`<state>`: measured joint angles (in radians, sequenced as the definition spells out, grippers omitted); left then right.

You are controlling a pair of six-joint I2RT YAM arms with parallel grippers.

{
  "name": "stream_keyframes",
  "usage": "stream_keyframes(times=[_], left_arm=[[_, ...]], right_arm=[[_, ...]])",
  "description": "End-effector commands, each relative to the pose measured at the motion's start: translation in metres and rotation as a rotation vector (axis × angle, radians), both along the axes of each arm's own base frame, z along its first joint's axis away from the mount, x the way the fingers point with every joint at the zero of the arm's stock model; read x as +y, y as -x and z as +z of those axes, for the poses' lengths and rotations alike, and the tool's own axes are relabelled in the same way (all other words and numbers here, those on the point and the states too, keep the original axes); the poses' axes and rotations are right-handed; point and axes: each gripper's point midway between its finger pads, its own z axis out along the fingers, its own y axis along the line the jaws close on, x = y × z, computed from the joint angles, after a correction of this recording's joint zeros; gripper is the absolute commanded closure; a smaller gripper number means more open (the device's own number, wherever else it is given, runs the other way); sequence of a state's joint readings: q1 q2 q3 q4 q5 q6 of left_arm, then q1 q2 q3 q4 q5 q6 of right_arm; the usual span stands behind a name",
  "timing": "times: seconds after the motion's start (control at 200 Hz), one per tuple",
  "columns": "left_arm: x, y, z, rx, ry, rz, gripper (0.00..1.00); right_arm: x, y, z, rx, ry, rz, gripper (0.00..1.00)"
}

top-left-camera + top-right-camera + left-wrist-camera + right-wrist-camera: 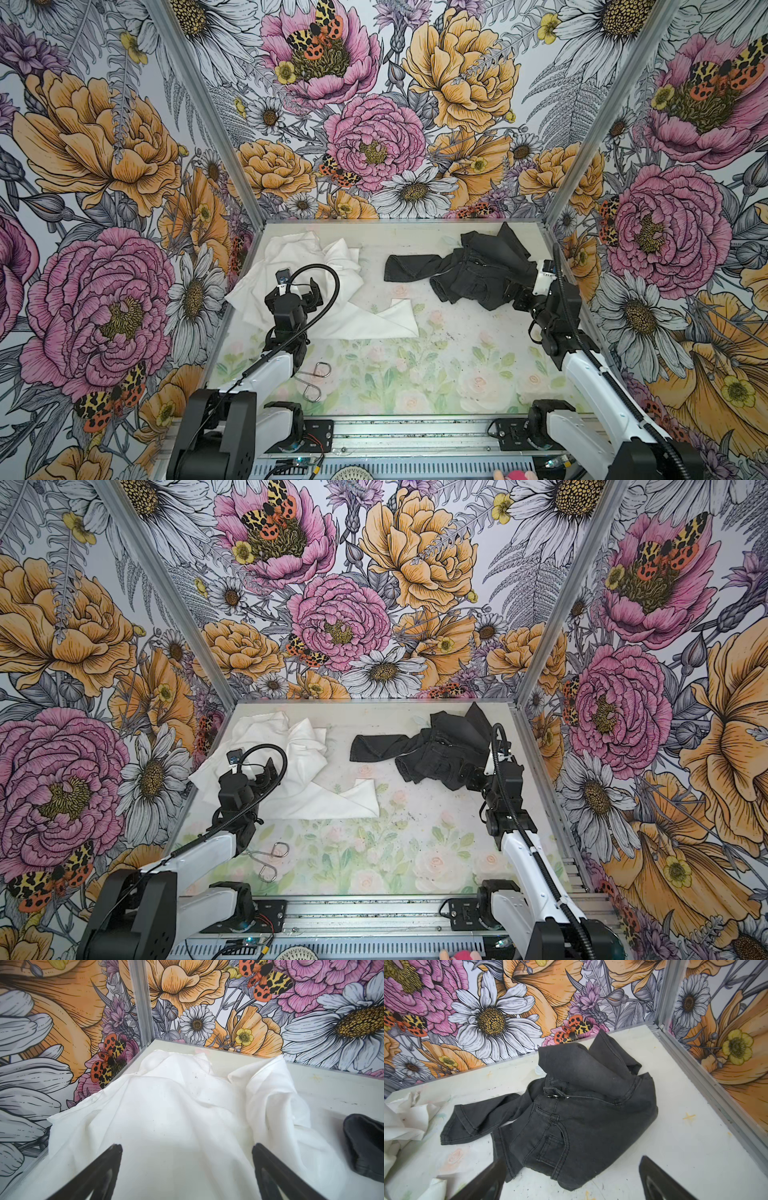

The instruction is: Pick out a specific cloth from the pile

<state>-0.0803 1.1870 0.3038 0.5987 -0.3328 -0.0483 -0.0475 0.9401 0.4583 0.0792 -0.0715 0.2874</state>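
Okay, the cloth [332, 266] [299, 746] is a crumpled white sheet on the far left part of the table [457, 353], with one edge against the left wall and a flat corner running out toward the middle. The left gripper [187, 1147] hangs right over it with its jaws spread wide and nothing between them; the wrist view shows only white fabric under the fingers [116, 1151]. The pile [478, 270] [440, 750] [581, 1122] is dark charcoal jeans bunched at the far right, with one leg stretched left toward the cloth, close to it but apart in both top views. The right gripper [572, 1162] sits at the near right edge of the pile, released, jaws wide and holding nothing. Whether a finger touches the denim, can't tell. A pair of metal scissors lies on the table near the left arm. Floral walls on all sides.
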Motion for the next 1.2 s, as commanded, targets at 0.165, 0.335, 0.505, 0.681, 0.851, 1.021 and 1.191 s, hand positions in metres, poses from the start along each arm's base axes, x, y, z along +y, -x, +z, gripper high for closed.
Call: stream_keyframes(times=[0.165,0.335,0.505,0.681,0.851,1.021,1.191], left_arm=[[0.008,-0.009,0.015,-0.191,-0.031,-0.003,0.01],[0.001,-0.018,-0.007,-0.188,-0.025,-0.064,0.01],[-0.001,-0.022,-0.011,-0.174,-0.017,-0.094,0.01],[-0.003,-0.045,-0.021,-0.057,-0.007,-0.111,0.01],[-0.003,-0.048,-0.021,-0.046,-0.009,-0.112,0.01],[-0.004,-0.048,-0.021,-0.044,-0.014,-0.116,0.01],[-0.005,-0.049,-0.022,-0.041,-0.010,-0.123,0.01]], right_arm=[[-0.032,-0.025,-0.013,-0.141,0.171,-0.125,0.01],[-0.020,-0.049,-0.031,-0.134,0.205,-0.055,0.01],[-0.018,-0.058,-0.050,-0.169,0.258,-0.054,0.01],[-0.021,-0.060,-0.054,-0.156,0.255,-0.074,0.00],[-0.024,-0.066,-0.058,-0.118,0.255,-0.086,0.00],[-0.025,-0.066,-0.057,-0.121,0.255,-0.090,0.00],[-0.024,-0.066,-0.057,-0.120,0.255,-0.089,0.01]])
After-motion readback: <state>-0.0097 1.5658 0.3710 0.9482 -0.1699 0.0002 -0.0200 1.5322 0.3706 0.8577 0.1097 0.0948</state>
